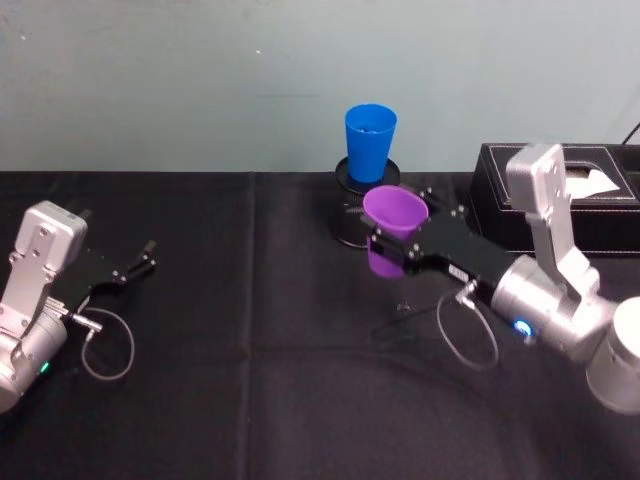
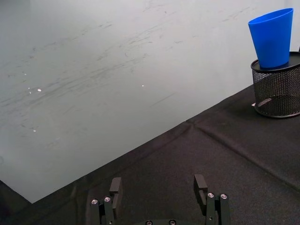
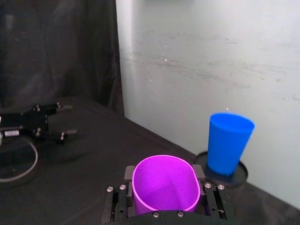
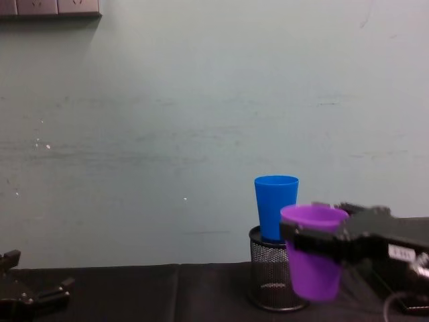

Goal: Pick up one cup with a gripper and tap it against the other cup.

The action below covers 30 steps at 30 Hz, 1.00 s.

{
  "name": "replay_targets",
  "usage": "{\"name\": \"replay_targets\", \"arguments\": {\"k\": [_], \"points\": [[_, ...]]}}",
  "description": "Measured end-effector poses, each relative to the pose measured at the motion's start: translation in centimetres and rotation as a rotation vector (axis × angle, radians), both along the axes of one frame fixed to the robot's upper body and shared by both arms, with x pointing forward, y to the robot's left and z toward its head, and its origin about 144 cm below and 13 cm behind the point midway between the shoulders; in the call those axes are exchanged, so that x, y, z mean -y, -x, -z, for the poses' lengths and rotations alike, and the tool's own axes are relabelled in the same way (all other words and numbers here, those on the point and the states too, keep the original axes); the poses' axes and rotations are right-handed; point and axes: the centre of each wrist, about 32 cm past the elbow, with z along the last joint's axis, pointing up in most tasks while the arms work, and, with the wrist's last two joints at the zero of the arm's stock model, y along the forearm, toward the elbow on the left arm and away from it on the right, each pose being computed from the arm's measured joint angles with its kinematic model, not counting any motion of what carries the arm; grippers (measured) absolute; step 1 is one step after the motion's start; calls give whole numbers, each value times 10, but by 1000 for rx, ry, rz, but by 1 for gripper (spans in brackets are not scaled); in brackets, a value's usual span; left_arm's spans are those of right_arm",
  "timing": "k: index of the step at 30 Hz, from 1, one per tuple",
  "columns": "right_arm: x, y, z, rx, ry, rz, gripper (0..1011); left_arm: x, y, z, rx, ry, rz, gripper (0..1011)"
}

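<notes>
Head view gives us the clearest layout: our right gripper (image 1: 392, 247) is pinching the purple cup (image 1: 392, 222) at its sides, holding it lifted off the bench (image 1: 250, 380) with its mouth up and tilted a little. The blue cup (image 1: 369, 141) stands upright on top of a black mesh pen holder (image 1: 352, 215), just beyond the purple cup and slightly to its left, and the coming move looks to us like lowering the purple cup to the bench in front of the holder. From the chest view, the purple cup's rim (image 4: 314, 215) sits lower than the blue cup's rim, level with its lower body. The two look close but apart; we cannot be sure of the gap from these angles.

A dark box (image 1: 560, 195) lies to the right of the holder, behind the right arm, so free room is mainly on the left. Since the blue cup is perched, a hard tap might topple it.

Our left gripper (image 1: 135, 266) hovers far left above the bench, fingers spread, holding nothing.
</notes>
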Motion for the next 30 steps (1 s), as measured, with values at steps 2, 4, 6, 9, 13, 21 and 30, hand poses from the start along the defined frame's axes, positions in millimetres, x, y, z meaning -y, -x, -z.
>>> {"name": "replay_targets", "arguments": {"k": [2, 4, 6, 9, 13, 21, 30], "points": [[0, 5, 7, 1, 0, 4, 739, 0, 0, 0, 0, 0, 0, 1000], [0, 11, 19, 1, -2, 11, 739, 0, 0, 0, 0, 0, 0, 1000], [-2, 14, 29, 8, 2, 17, 739, 0, 0, 0, 0, 0, 0, 1000], [-4, 17, 38, 16, 11, 22, 739, 0, 0, 0, 0, 0, 0, 1000], [-7, 18, 53, 20, 29, 29, 739, 0, 0, 0, 0, 0, 0, 1000], [-9, 18, 69, 12, 30, 45, 739, 0, 0, 0, 0, 0, 0, 1000], [-9, 21, 79, 15, 11, 34, 739, 0, 0, 0, 0, 0, 0, 1000]]}}
